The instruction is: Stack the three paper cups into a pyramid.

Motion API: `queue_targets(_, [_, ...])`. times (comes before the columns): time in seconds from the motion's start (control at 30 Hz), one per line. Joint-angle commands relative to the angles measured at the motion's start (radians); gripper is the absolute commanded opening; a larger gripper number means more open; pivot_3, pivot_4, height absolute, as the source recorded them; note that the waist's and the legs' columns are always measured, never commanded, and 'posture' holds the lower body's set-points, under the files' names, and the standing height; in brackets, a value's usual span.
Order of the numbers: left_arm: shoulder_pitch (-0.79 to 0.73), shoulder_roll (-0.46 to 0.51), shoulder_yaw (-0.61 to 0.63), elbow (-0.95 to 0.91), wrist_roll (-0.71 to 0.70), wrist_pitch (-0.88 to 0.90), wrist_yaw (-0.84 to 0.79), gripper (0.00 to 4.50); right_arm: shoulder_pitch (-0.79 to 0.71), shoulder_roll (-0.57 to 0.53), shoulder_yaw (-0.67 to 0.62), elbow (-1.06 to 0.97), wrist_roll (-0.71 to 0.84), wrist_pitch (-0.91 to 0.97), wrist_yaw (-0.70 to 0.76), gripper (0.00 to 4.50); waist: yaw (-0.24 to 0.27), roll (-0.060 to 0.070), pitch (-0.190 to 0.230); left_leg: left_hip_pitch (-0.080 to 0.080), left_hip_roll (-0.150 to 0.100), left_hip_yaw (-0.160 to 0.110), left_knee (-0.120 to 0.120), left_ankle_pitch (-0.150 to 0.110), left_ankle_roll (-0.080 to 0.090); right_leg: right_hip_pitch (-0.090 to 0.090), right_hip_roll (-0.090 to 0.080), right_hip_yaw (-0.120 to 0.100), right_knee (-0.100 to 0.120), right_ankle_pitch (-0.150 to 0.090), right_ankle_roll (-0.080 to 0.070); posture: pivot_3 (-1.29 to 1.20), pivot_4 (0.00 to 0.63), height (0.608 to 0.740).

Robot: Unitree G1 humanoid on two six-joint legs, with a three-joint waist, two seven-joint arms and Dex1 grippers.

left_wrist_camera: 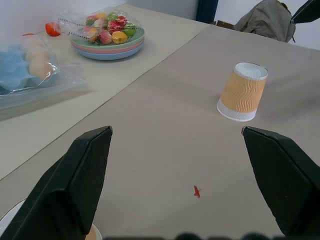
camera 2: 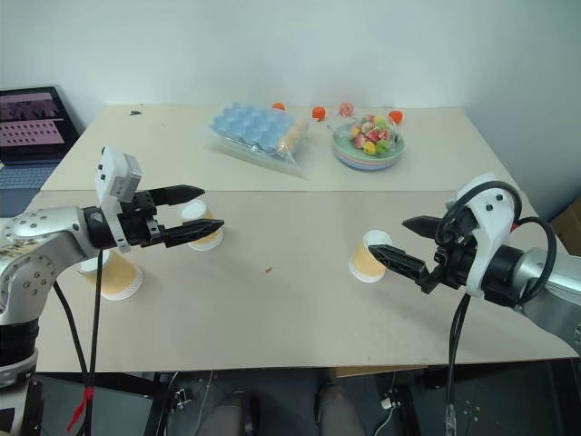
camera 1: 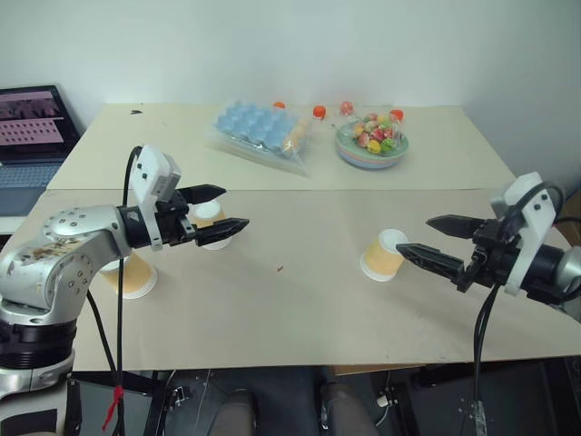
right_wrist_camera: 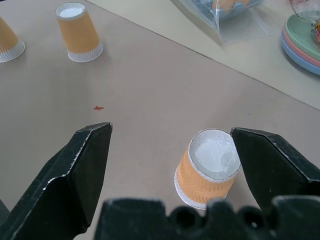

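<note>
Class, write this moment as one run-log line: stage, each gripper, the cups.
stage: pre-grasp | left gripper: open, empty | right gripper: open, at nearest paper cup | three paper cups: upside down, apart, unstacked

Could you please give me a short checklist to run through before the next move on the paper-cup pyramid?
1. Right gripper jaws open: ok.
2. Yellow-orange tapered paper cup with white base up stands between and just ahead of the right jaws, upside down and untouched: ok.
3. Left gripper jaws open and empty: ok.
4. Second inverted yellow-orange cup standing by the left gripper: ok.
5. Third cup standing on its rim beneath the left arm, partly hidden: cannot tell.
6. Any pyramid started: not ok, all three cups stand apart on the beige table.
</note>
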State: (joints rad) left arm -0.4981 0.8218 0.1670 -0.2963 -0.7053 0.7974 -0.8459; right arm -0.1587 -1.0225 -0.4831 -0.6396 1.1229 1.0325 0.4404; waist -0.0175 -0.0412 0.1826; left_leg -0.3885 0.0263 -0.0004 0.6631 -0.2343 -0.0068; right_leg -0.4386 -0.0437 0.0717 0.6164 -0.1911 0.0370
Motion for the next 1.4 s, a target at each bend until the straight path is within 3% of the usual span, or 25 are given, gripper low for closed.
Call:
queue_targets(0.03, [-0.014,0.012,0.011,-0.025,-0.006,-0.012,-0.017,4.42,-0.017,-0.014,-0.022,-0.011,0.0,-0.018,0.005,4.5,0.0,0.0,0.0,0.0,0.0,0.0,0.0,0.0,0.0,0.0,0.0,0.0,0.0,0.0,0.0,0.0,0.15,0.74])
queue_targets(0.4, [0.017,0.042,0.146,0.022,-0.028,0.024,0.035,4.42,-0.096,0.008,0.108,0.054,-0.074,-0.052,0.069,4.5,-0.003,0.0,0.0,0.0,0.0,0.0,0.0,0.0,0.0,0.0,0.0,0.0,0.0,0.0,0.0,0.0,0.15,0.74])
queue_targets(0.63, [0.103,0.031,0.284,0.053,0.009,0.011,0.153,4.42,-0.178,0.031,0.216,0.122,-0.161,-0.093,0.139,4.5,-0.003,0.0,0.0,0.0,0.001,0.0,0.0,0.0,0.0,0.0,0.0,0.0,0.0,0.0,-0.001,0.0,0.15,0.74])
queue_targets(0.83, [0.196,0.066,0.375,0.048,0.021,-0.013,0.157,4.42,-0.213,0.052,0.264,0.16,-0.214,-0.116,0.189,4.5,-0.002,0.0,0.0,0.0,0.002,0.0,0.0,0.0,0.0,-0.001,0.001,-0.001,0.0,0.001,-0.001,0.0,0.15,0.74])
queue_targets(1.13, [0.469,-0.005,0.569,0.022,0.053,-0.122,0.151,4.42,-0.313,0.107,0.358,0.24,-0.308,-0.156,0.268,4.5,-0.013,0.0,0.0,0.001,0.003,0.001,0.0,0.0,0.0,-0.001,0.001,-0.001,0.0,0.001,-0.002,0.0,0.15,0.74])
queue_targets(1.4, [0.59,-0.089,0.591,-0.023,0.075,-0.21,0.185,4.42,-0.373,0.137,0.394,0.28,-0.356,-0.165,0.323,4.5,-0.003,-0.002,-0.001,0.001,0.003,0.001,0.0,0.0,0.0,-0.001,0.001,-0.002,0.0,0.002,-0.003,0.0,0.15,0.74])
